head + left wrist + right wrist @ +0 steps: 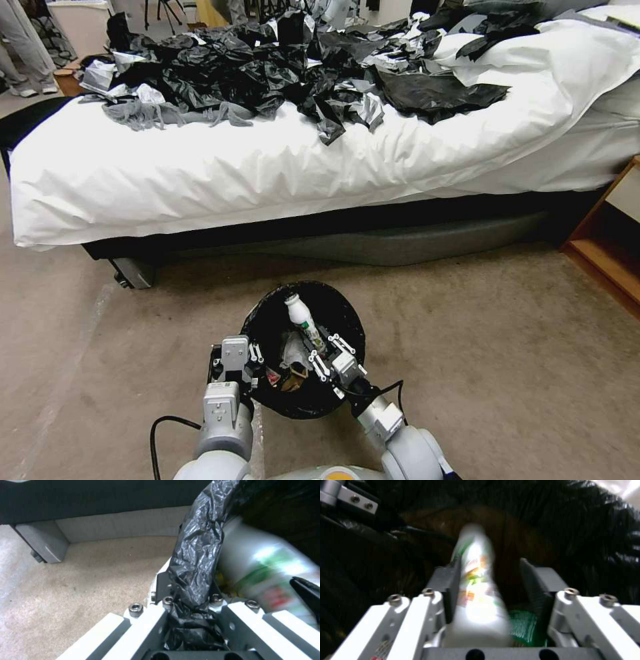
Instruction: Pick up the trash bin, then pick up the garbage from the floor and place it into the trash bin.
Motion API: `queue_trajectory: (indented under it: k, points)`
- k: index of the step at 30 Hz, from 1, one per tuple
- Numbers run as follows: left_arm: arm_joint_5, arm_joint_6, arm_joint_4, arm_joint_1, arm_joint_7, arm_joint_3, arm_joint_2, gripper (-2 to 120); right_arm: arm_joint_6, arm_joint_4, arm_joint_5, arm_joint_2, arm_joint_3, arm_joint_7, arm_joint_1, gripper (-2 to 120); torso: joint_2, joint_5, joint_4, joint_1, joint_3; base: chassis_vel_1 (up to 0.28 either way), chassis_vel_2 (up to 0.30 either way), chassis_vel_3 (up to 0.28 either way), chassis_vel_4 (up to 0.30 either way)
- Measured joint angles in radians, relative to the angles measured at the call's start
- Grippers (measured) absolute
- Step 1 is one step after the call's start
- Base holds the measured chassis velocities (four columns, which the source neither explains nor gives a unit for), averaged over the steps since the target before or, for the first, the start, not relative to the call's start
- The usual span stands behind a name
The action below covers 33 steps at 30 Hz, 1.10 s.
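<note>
Bed: smooth white sheet, crinkled black plastic bags heaped on top. Floor: short-pile beige carpet. Bin: round, lined with glossy wrinkled black bag, standing near the bed. Left claw clamped on the bagged rim. Right claw over the bin mouth, fingers apart around a blurred white plastic bottle with green label.

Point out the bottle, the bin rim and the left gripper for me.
white bottle (304, 321), head view: on its labelled body, over the bin's opening.
trash bin (355, 319), head view: on its black-bagged rim, far right side.
left gripper (191, 600), left wrist view: where it pinches the bagged rim.
</note>
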Motion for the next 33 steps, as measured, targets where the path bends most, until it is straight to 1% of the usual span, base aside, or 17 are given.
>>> queue_trajectory:
  k: [2,3,6,7,8,10,13,14,17,20,21,24,26,28,30,32,33]
  points:
    - [0.001,0.000,0.000,0.000,0.001,0.002,-0.001,0,-0.001,0.008,-0.004,0.000,0.001,0.000,-0.001,58,0.000,0.0000,0.0000,0.000,0.000,0.000,0.000,0.000,0.000]
    - [0.001,0.000,0.000,0.000,0.001,0.002,-0.001,0,-0.001,0.008,-0.004,0.000,0.001,0.000,-0.001,58,0.000,0.0000,0.0000,0.000,0.000,0.000,0.000,0.000,0.000]
    - [0.002,0.000,0.000,-0.001,0.001,0.000,-0.001,0,-0.001,0.031,-0.009,-0.004,0.002,0.000,-0.012,73,0.000,0.0000,0.0001,0.000,0.000,0.000,0.000,0.000,0.000]
    - [0.002,0.000,0.000,-0.001,0.001,0.000,-0.001,0,-0.001,0.031,-0.009,-0.004,0.002,0.000,-0.012,73,0.000,0.0000,0.0001,0.000,0.000,0.000,0.000,0.000,0.000]
    - [0.001,0.000,-0.001,0.000,0.001,0.000,0.000,0,-0.001,0.042,-0.009,-0.006,0.002,0.000,-0.017,78,0.000,0.0000,0.0000,0.000,0.000,0.000,0.000,0.000,0.000]
    - [-0.003,0.000,-0.004,0.000,0.001,-0.002,0.000,0,0.001,0.080,-0.013,-0.011,0.007,0.000,-0.033,86,0.000,0.0003,0.0000,0.000,0.000,0.000,0.000,0.000,0.000]
    - [-0.005,0.000,-0.004,0.000,0.001,-0.002,0.000,0,0.001,0.120,-0.013,-0.015,0.009,0.000,-0.046,92,0.000,0.0002,-0.0001,0.000,0.000,0.000,0.000,0.000,0.000]
    - [-0.006,0.001,-0.004,0.000,0.002,-0.003,0.000,0,0.003,0.165,-0.013,-0.019,0.015,0.000,-0.060,98,0.000,0.0002,-0.0001,0.000,0.000,0.000,0.000,0.000,0.000]
    - [-0.006,0.003,-0.004,0.000,0.002,-0.003,0.000,0,0.006,0.219,-0.014,-0.023,0.023,0.002,-0.077,100,0.000,0.0002,-0.0001,0.000,0.000,0.000,0.000,0.000,0.000]
    - [-0.009,0.006,-0.004,-0.001,0.003,-0.007,0.001,0,0.007,0.350,-0.003,-0.026,0.044,0.022,-0.108,100,0.000,0.0001,-0.0001,0.000,0.000,0.000,0.000,0.000,0.000]
    - [-0.009,0.006,-0.004,-0.001,0.003,-0.007,0.001,0,0.007,0.350,-0.003,-0.026,0.044,0.022,-0.108,100,0.000,0.0001,-0.0001,0.000,0.000,0.000,0.000,0.000,0.000]
    - [-0.010,0.010,-0.006,-0.001,0.003,-0.014,0.002,0,0.006,0.489,0.009,-0.022,0.078,0.060,-0.147,100,0.000,-0.0001,-0.0001,0.000,0.000,0.000,0.000,0.000,0.000]
    - [-0.010,0.010,-0.006,0.000,0.003,-0.015,0.003,0,0.006,0.505,0.010,-0.020,0.085,0.069,-0.154,100,0.000,-0.0002,0.0000,0.000,0.000,0.000,0.000,0.000,0.000]
    - [-0.012,0.014,-0.008,0.000,0.003,-0.019,0.003,0,0.008,0.538,0.009,-0.008,0.118,0.125,-0.188,100,0.000,-0.0001,0.0000,0.000,0.000,0.060,0.051,0.055,0.049]
    - [-0.012,0.014,-0.009,0.000,0.003,-0.019,0.003,0,0.008,0.538,0.009,-0.006,0.123,0.138,-0.194,100,0.000,-0.0001,-0.0001,0.000,0.000,0.060,0.051,0.073,0.061]
    - [-0.015,0.017,-0.013,-0.001,0.003,-0.023,0.003,0,0.008,0.509,0.010,0.008,0.156,0.203,-0.214,100,0.000,-0.0001,-0.0001,0.000,0.000,0.060,0.068,0.063,0.060]
    - [-0.015,0.017,-0.013,-0.001,0.003,-0.023,0.003,0,0.008,0.509,0.010,0.008,0.156,0.203,-0.214,100,0.000,-0.0001,-0.0001,0.000,0.000,0.060,0.068,0.060,0.059]
